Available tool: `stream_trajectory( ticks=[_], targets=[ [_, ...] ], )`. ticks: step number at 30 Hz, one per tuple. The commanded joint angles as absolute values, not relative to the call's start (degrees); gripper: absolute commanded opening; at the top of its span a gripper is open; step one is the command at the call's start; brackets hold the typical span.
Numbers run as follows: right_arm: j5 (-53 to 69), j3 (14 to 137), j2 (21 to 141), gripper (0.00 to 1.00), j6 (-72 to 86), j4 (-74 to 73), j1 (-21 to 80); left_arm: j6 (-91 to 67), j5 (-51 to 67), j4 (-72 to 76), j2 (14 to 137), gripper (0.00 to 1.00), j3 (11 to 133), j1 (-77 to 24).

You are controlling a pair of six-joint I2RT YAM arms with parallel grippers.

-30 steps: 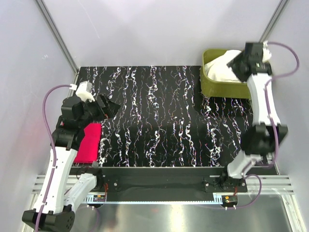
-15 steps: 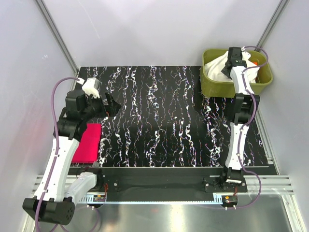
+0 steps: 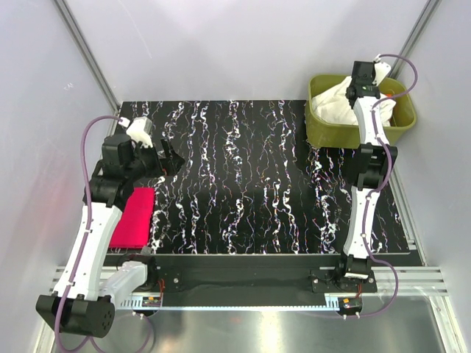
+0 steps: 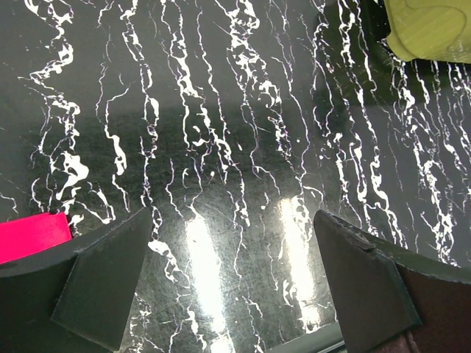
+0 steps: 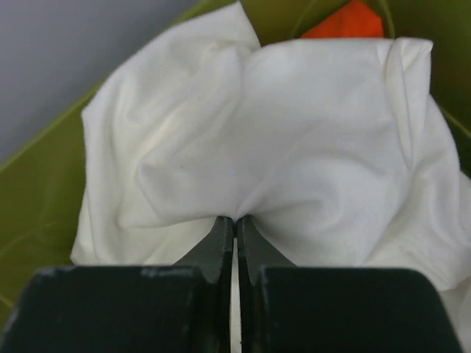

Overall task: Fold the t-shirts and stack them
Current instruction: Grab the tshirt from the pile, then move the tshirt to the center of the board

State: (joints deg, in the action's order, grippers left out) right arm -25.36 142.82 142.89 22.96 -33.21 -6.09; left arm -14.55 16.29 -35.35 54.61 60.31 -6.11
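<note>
Over the last second the right arm has straightened out from a bent pose and reached forward, and the right gripper (image 3: 354,97) has dropped into the tub (image 3: 331,134) and closed from a wide spread; the left arm has barely shifted.

Nearest the arm bases, the pink t-shirt (image 3: 133,218) lies flat as a tidy rectangle at the near left edge of the table (image 3: 243,191), its outer part hidden under the left arm. In the left wrist view only a pink corner (image 4: 31,236) shows, just beside the left finger.

A little further out, the left gripper (image 3: 168,158) hangs above the black, white-veined table top (image 4: 221,110). Its jaws are spread wide with nothing between them (image 4: 232,220), only bare surface below.

At the far right corner stands the olive-green tub (image 4: 434,29), with the right arm stretched almost straight towards it. Inside, the white t-shirt (image 3: 333,104) lies crumpled and fills most of the tub (image 5: 37,198). The right gripper (image 5: 235,220) has its jaws pressed together on a fold of the white t-shirt (image 5: 294,132), and the cloth puckers where they pinch it. Behind the white cloth, against the tub's far wall, a bit of the orange t-shirt (image 5: 353,22) peeks out
</note>
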Motion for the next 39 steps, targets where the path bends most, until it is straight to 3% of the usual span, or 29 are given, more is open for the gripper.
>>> stream_trajectory(
  ticks=[1,5,10,15,20,26,37,39],
  targets=[
    [-29.2,145.8,134.0,0.00,21.3,-27.1,-6.3,-15.8,17.5,-32.0,54.4,0.99,62.3,-5.8],
    [-29.7,152.1,128.3,0.00,21.4,-23.7,-6.2,-16.7,18.0,-31.7,53.2,0.99,61.8,-5.9],
    [-27.5,148.7,118.0,0.00,22.9,-7.4,-4.3,-17.8,18.2,-32.9,50.7,0.99,60.8,-5.9],
    [-23.5,156.1,117.8,0.00,23.3,-3.0,-2.4,-19.1,17.8,-35.4,47.6,0.98,60.5,-5.9],
    [-19.5,156.4,114.9,0.00,28.5,-5.9,-0.4,-20.4,17.7,-39.7,45.0,0.97,61.9,-5.8],
    [-14.6,157.8,110.6,0.00,30.4,-5.1,11.1,-22.1,17.7,-44.9,41.5,0.95,62.5,-5.8],
    [-1.3,139.3,99.1,0.00,53.3,-20.5,24.9,-23.3,16.3,-50.0,36.0,0.95,64.9,-5.8],
    [6.6,132.5,97.2,0.18,53.7,-24.0,25.7,-23.9,15.9,-50.4,35.9,0.95,65.4,-5.8]
  ],
)
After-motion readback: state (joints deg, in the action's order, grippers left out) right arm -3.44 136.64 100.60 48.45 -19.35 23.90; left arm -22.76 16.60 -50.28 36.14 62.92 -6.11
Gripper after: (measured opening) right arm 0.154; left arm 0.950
